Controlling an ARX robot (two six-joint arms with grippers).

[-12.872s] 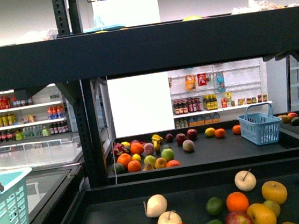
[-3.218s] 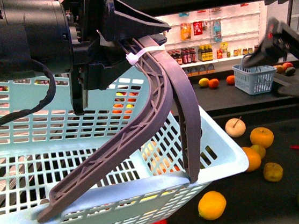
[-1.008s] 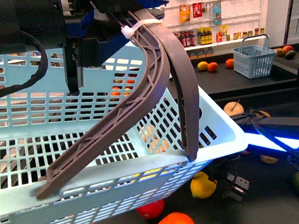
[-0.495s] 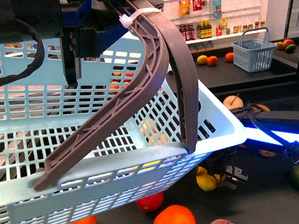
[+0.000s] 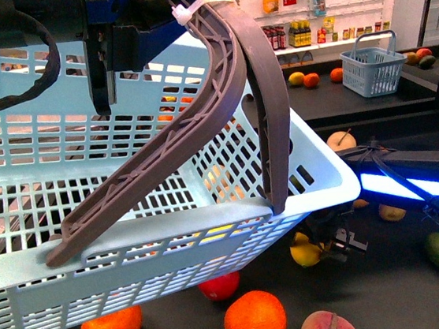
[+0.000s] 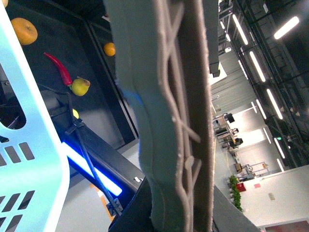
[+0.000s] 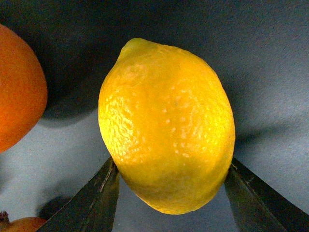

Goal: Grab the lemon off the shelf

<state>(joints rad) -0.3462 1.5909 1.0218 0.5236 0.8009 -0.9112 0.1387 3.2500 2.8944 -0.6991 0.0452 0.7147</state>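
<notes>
We see our right tool (image 7: 169,186) spread open around the lemon (image 7: 166,125) lying on the dark shelf (image 7: 270,63) deck; firm, waxy and rounded, it likely suits a grip across its middle.

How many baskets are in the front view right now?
2: the big light-blue basket hanging from the left gripper fills the near left; a small blue basket sits on the far deck at right. Others may be hidden behind it.

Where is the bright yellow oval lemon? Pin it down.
Front view: the bright yellow oval lemon lies on the black shelf deck, just under the pale blue plastic basket's corner, at the right gripper.
</notes>
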